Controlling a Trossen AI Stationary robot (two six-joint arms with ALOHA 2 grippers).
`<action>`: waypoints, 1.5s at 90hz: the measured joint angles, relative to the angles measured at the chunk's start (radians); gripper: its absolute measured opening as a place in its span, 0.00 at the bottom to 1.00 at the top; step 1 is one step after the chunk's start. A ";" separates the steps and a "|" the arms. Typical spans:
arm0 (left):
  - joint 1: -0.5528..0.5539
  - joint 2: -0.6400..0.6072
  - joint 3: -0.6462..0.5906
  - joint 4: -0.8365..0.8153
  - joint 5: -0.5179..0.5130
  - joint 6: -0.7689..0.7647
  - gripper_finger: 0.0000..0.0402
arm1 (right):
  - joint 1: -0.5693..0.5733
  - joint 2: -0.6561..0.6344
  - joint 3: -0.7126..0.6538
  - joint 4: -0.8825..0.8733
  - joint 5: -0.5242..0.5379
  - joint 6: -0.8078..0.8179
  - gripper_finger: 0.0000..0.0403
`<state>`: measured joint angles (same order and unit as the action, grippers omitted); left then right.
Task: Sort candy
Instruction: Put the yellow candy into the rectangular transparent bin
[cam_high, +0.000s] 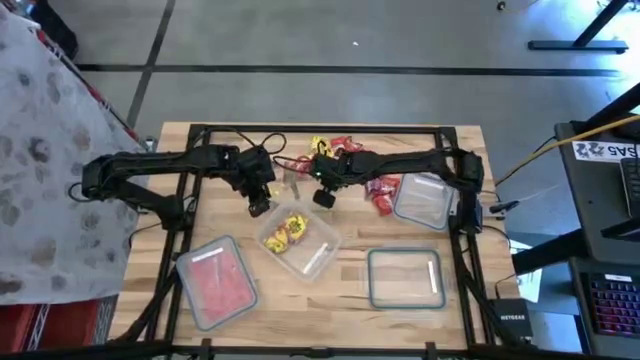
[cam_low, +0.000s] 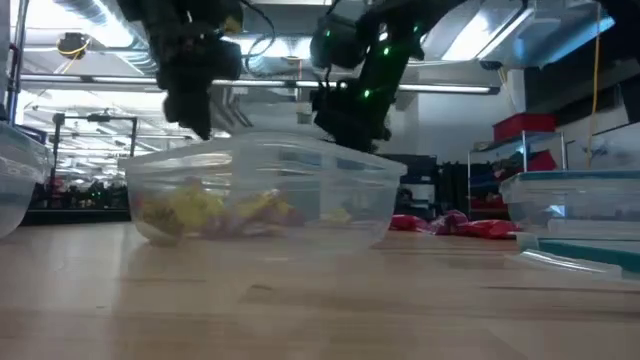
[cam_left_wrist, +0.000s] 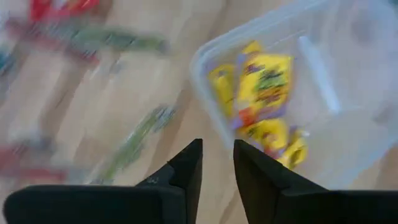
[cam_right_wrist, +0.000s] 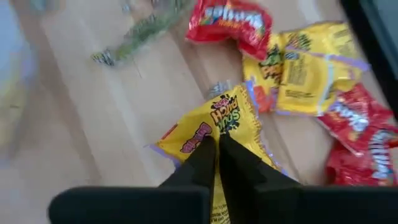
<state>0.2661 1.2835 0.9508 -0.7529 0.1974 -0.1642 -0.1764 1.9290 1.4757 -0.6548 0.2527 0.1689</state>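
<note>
The right tool (cam_right_wrist: 216, 144) is pinched shut on a yellow crinkly foil candy packet (cam_right_wrist: 214, 121), held over the wooden tabletop (cam_high: 350, 255) just beyond the clear rectangular plastic container of yellow packets (cam_high: 297, 240). The packet looks light, soft and slippery, best gripped at its flat crimped edge. The left tool (cam_left_wrist: 217, 163) hovers beside that container, fingers slightly parted and empty.

Bare table (cam_high: 345, 262) lies open at 6 o'clock between the tubs. The candy pile (cam_high: 335, 150) crowds 12 o'clock. The yellow-candy tub (cam_high: 298, 240) blocks the centre, the red-candy tub (cam_high: 215, 282) 7 o'clock, an empty tub (cam_high: 405, 277) 5 o'clock, another tub (cam_high: 424, 200) 3 o'clock.
</note>
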 joint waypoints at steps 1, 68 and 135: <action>0.000 0.000 -0.004 0.010 0.007 0.004 0.19 | 0.000 -0.007 0.000 0.000 0.001 0.003 0.00; -0.005 0.145 -0.273 0.435 0.067 -0.207 0.41 | 0.001 -0.057 0.002 -0.012 -0.017 0.044 0.00; 0.065 0.167 -0.272 0.678 -0.098 -0.810 0.01 | 0.000 -0.258 0.005 -0.108 0.053 0.055 0.00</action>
<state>0.3314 1.4502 0.6788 -0.0748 0.0996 -0.9741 -0.1768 1.6707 1.4803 -0.7624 0.3061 0.2237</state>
